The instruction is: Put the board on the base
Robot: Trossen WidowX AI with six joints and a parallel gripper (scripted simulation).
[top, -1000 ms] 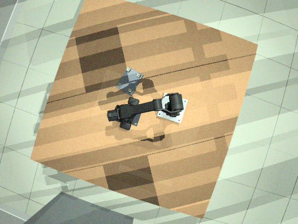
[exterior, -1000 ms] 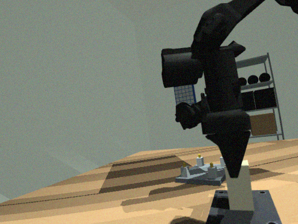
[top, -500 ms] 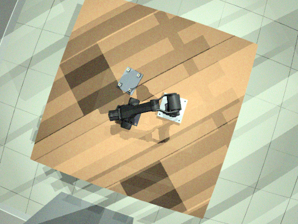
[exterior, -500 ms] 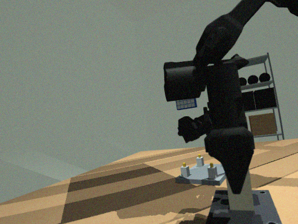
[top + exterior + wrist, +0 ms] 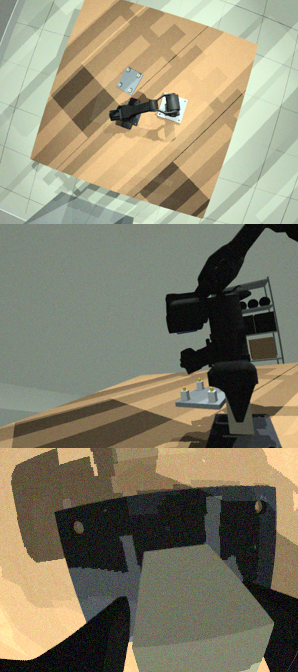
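Table: wooden tabletop (image 5: 158,164) (image 5: 79,419) (image 5: 25,578) supports all work items. Behind it, in the exterior view, stands a shelf rack (image 5: 279,340), not involved.

Arm: the black six-joint arm (image 5: 137,108) (image 5: 224,271) reaches from its white mounting plate (image 5: 184,104) over the workpiece.

Base: the grey four-post base (image 5: 129,80) (image 5: 196,402) lies near the board, well within view; no board is seated on it.

Board: the black four-hole board (image 5: 137,121) (image 5: 264,431) (image 5: 95,583) lies on the table, handle side up, beneath the gripper (image 5: 131,113) (image 5: 239,420) (image 5: 185,597).

Handle: the square handle (image 5: 241,428) (image 5: 200,603) stands between the fingers. Tool is partly open; a gap shows at one side of the handle, so no secure grasp is established.

Pins: gold pins (image 5: 128,69) (image 5: 184,388) top the posts.

Risks, in judgement: uneven finger contact could push or twist the board during closing. A grip off the handle's centre or askew to its faces could let the board tilt on lifting. Any resulting yaw error would put holes beside pins, leaving a corner propped.
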